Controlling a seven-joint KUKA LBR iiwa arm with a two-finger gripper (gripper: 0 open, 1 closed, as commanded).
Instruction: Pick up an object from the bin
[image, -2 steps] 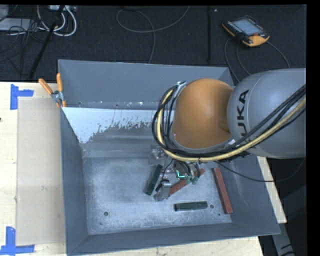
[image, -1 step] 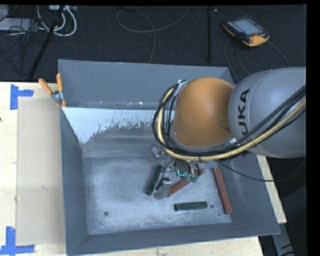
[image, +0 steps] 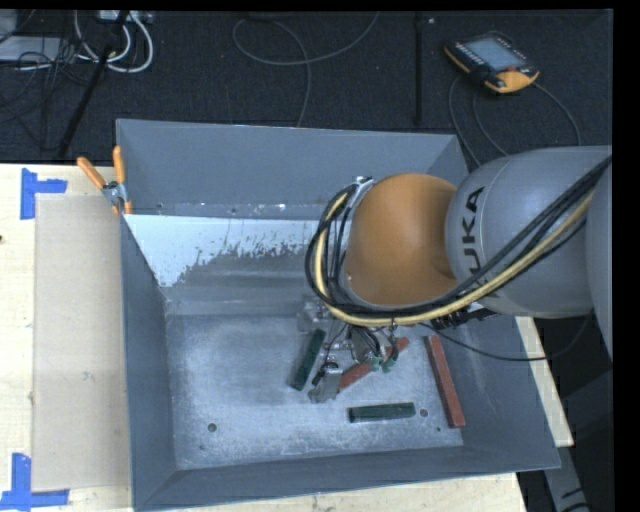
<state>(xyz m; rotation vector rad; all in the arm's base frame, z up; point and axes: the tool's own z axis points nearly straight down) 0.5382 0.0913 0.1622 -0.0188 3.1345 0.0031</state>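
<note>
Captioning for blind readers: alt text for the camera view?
The gripper is down near the floor of a grey bin, among a tilted dark green bar and a small red piece. A second green bar lies flat nearby, a brown stick to its right.

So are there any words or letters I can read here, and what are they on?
"KUKA": sideways on the grey robot arm.
Screen of the orange-and-black handheld device beyond the bin: too small to read.
Small loose pieces in the bin: no writing that can be made out.
</note>
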